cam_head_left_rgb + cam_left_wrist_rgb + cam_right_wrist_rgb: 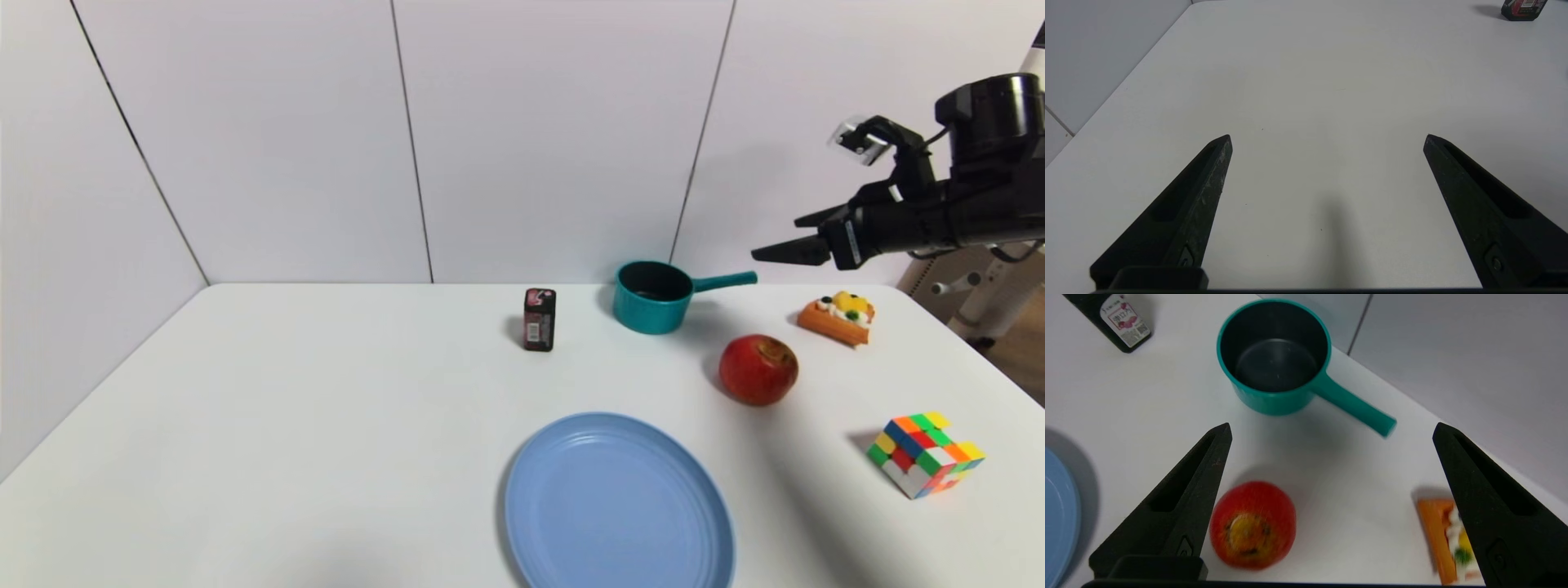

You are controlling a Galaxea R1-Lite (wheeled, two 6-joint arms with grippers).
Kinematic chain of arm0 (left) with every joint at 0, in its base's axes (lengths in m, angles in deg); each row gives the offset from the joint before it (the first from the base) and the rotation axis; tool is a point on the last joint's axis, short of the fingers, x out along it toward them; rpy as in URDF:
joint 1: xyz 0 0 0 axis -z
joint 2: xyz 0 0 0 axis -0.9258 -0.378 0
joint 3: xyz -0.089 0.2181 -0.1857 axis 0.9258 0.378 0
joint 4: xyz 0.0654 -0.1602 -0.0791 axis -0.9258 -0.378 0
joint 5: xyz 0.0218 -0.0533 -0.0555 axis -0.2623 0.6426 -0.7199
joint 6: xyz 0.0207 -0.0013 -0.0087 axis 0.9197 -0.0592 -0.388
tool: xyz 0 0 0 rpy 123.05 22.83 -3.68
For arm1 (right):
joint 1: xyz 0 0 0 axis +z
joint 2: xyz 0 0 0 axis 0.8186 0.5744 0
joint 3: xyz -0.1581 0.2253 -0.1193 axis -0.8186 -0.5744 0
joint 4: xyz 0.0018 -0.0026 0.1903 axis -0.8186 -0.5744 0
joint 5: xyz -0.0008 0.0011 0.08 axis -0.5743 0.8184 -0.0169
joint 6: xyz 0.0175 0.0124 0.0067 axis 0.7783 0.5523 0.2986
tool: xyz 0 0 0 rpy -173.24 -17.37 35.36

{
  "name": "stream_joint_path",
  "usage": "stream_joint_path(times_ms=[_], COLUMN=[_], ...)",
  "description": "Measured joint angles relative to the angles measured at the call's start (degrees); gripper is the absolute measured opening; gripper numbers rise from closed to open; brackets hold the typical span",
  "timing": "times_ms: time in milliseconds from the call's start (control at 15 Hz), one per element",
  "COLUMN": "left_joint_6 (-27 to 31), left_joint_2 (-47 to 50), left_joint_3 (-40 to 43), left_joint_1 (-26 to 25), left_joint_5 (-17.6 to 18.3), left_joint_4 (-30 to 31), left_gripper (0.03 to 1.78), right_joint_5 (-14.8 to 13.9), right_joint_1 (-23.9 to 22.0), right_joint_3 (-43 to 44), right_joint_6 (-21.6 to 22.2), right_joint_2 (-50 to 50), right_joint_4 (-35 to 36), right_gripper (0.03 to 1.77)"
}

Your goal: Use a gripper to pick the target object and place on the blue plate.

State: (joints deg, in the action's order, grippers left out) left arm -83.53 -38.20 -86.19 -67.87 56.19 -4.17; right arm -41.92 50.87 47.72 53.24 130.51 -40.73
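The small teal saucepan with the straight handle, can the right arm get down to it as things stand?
Probably yes. The right pincer hangs open in the air beside the small teal saucepan, nothing lies between them, and the round red apple sits nearer the robot, off that path.

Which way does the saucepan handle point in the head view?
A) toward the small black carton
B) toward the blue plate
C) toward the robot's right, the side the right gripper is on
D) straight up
C: in the head view the teal saucepan stands upright on the table and its handle runs toward the robot's right, below the raised, open right gripper.
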Motion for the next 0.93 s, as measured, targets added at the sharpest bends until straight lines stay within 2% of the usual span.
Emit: stream_joint_path(times_ms=[133,333,667,800,933], left_joint_6=[0.0,0.0,0.0,0.0,0.0], left_joint_2=[0.0,0.0,0.0,0.0,0.0], left_joint_3=[0.0,0.0,0.0,0.0,0.0], left_joint_1=[0.0,0.0,0.0,0.0,0.0], left_joint_5=[0.0,0.0,0.0,0.0,0.0], left_joint_4=[0.0,0.0,0.0,0.0,0.0], left_gripper=[1.69,1.69,1.69,1.69,1.69], right_joint_5=[4.7,7.7,15.3,17.2,17.4], right_joint_1=[0.0,-0.3,-0.5,-0.7,-0.7], right_joint_3=[4.5,9.9,16.7,17.7,18.4], right_joint_6=[-3.8,-10.9,-17.0,-18.7,-20.8], right_joint_2=[5.2,11.3,17.4,18.7,19.8], right_joint_4=[0.0,-0.4,-0.5,-0.5,-0.9], right_gripper=[1.7,1.7,1.7,1.7,1.7])
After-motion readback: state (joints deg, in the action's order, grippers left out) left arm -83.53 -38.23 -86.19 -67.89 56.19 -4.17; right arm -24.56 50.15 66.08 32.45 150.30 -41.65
